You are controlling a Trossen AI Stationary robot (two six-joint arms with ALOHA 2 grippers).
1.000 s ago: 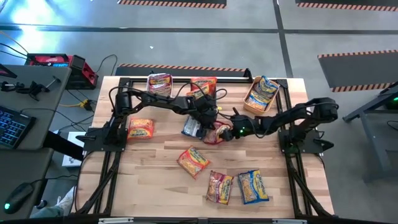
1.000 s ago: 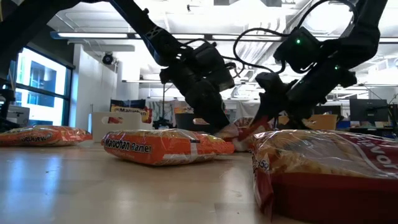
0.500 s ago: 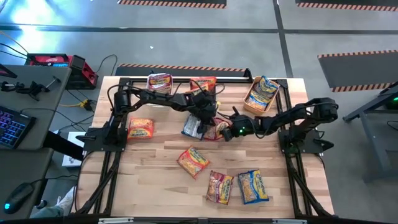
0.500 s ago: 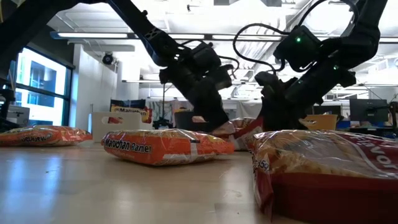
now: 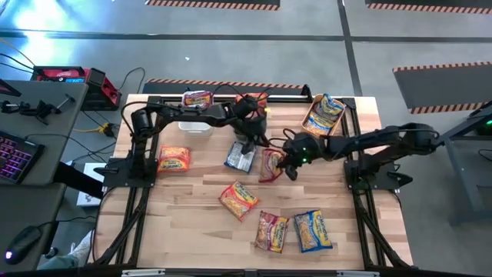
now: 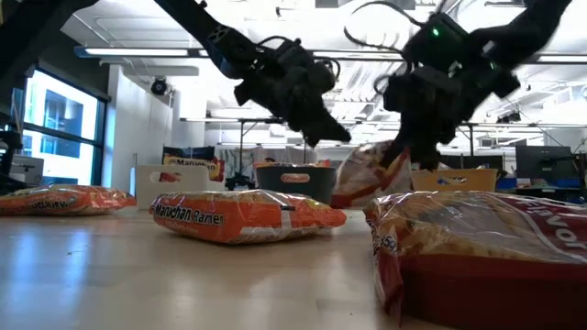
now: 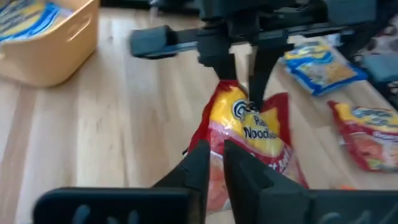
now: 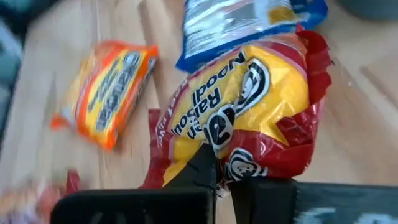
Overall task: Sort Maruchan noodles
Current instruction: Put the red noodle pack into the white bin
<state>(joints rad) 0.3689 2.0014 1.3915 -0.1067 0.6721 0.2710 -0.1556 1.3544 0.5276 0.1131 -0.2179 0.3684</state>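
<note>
The table (image 5: 192,231) is evenly and brightly lit from above, and only soft, short shadows are cast beside the noodle packets (image 5: 239,199). Pale glare is spread across the grey floor (image 5: 231,54). At table height, the room is backlit by ceiling strip lights (image 6: 138,52) and a bright window (image 6: 50,110), so the arms are reduced to silhouettes. The nearest packet (image 6: 486,247) is left out of focus. Both wrist pictures are softened by blur, strongest on the orange packet (image 8: 106,93).
</note>
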